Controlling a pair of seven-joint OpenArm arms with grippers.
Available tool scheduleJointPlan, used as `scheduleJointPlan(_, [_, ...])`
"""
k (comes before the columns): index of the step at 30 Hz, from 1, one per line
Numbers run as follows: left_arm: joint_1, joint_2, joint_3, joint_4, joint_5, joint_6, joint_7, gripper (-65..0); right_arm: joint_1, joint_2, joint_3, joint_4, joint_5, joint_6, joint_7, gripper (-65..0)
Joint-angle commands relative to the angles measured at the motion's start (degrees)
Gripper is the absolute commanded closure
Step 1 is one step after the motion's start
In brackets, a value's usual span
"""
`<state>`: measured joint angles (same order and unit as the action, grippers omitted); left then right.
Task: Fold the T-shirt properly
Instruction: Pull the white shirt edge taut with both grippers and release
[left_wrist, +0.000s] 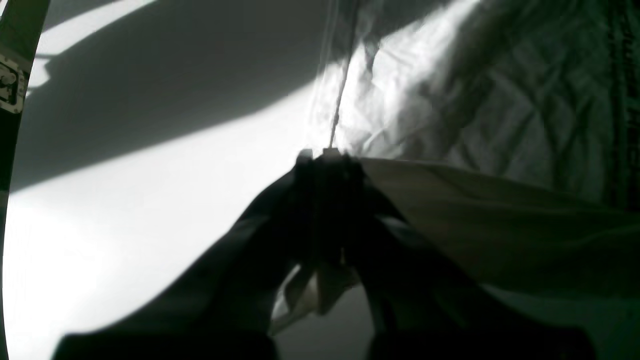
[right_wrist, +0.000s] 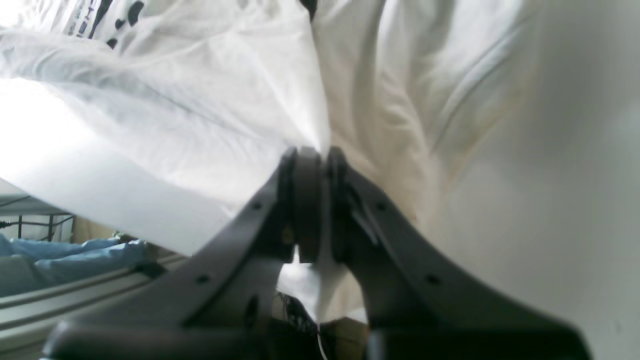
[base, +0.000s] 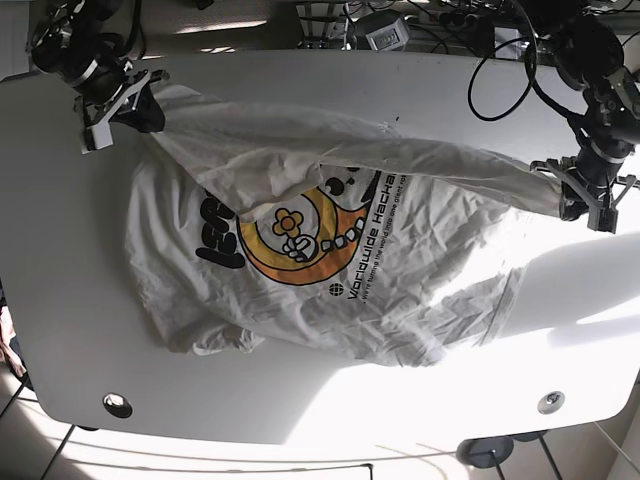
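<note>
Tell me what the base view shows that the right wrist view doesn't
Only the base view shows the whole white T-shirt, its orange flower print, and the left gripper pinching the opposite edge. Only the right wrist view shows blue cloth beyond the table. Both show the shirt held taut.

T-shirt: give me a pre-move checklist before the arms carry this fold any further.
1. Left gripper shut on cloth: ok.
2. Right gripper shut on cloth: ok.
3. T-shirt wholly on the table: no, far edge held up.
4. Edge between the grippers lifted and stretched: ok, slight sag.
5. Lower body flat: not ok, hem bunched and wrinkled at the near left.
6. Only a single layer pinched: cannot tell.
</note>
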<state>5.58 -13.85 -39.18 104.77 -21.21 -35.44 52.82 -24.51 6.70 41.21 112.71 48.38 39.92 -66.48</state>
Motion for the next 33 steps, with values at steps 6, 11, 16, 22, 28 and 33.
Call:
scheduleJointPlan(6, [-11.1, -3.1, 3.6, -14.3, 0.4, 0.2, -0.7, 0.0, 7.4, 1.5, -0.3, -2.9, -6.7, 0.08, 0.9, -1.7])
scheduleJointPlan(11, [-18.7, -6.3, 10.7, -27.6, 0.3, 0.1, -1.8, 0.0, 10.3, 1.5, -1.3, -8.0, -11.7, 0.08, 1.2, -1.7])
scheduleJointPlan(16, [-23.1, -11.1, 21.6, -38.3, 0.4, 0.4, -12.4, 0.0, 10.8, 1.8, -1.3, -14.1, -13.2, 0.08, 4.6, -1.9])
scheduleJointPlan(22, [-26.6, -14.0, 27.1, -47.8, 0.4, 0.4, -20.4, 0.0, 11.2, 2.7, -1.4, -15.9, -13.3, 0.08, 5.7, -2.2])
scheduleJointPlan(28, [-31.5, -14.8, 35.6, -56.6, 0.4, 0.4, -30.3, 0.0, 12.1, 3.3, -1.4, -16.0, -13.3, 0.08, 5.7, -2.2])
scheduleJointPlan(33, [-33.4, -14.6, 38.5, -57.9, 0.3, 0.6, -33.0, -27.6, 12.2, 3.5, -1.4, -15.9, -13.3, 0.08, 5.7, -2.2])
